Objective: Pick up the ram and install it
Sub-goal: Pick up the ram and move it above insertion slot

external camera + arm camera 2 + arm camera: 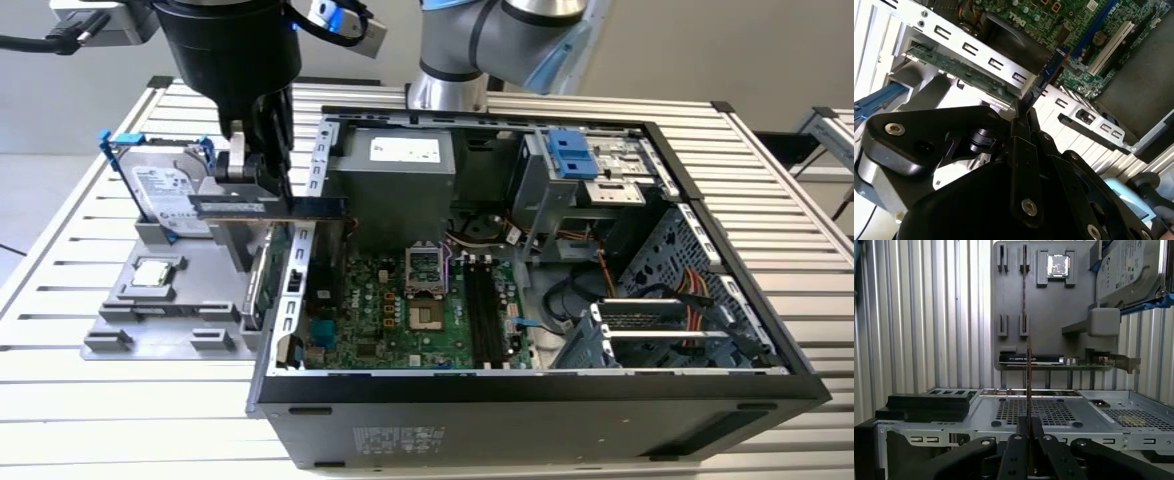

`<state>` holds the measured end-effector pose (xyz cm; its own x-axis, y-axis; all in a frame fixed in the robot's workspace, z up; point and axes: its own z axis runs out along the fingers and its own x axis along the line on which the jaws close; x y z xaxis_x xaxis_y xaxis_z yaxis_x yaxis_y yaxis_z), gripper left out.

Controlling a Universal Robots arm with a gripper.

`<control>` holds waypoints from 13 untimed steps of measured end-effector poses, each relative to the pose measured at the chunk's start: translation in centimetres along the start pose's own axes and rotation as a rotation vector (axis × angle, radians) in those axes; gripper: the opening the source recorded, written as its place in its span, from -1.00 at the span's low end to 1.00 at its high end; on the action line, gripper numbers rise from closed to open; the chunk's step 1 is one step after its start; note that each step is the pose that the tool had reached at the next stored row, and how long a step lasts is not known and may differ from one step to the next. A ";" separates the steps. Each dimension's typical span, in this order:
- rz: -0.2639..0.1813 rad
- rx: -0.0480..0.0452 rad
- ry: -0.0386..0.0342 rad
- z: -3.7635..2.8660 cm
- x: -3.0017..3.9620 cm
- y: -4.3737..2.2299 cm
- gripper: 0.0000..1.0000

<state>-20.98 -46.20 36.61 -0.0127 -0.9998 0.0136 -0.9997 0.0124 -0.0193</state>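
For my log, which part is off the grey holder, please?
The ram, clamped in the gripper; hard drive, processor chip and green card sit in the holder.

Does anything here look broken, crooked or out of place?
Nothing looks broken or spilled. The computer case lies open on its side, and the pincer holds the ram level in the air by the case's edge, not yet in a slot.
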 end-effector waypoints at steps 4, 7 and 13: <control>0.000 0.0000 0.0000 0.01 -0.03 -0.35 -1.00; 0.000 0.0000 0.0000 0.01 -0.05 -0.60 -1.00; 0.000 0.0000 0.0000 0.02 -0.09 -1.07 -1.00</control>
<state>-19.91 -46.12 36.61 -0.0126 -0.9998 0.0136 -0.9997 0.0124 -0.0193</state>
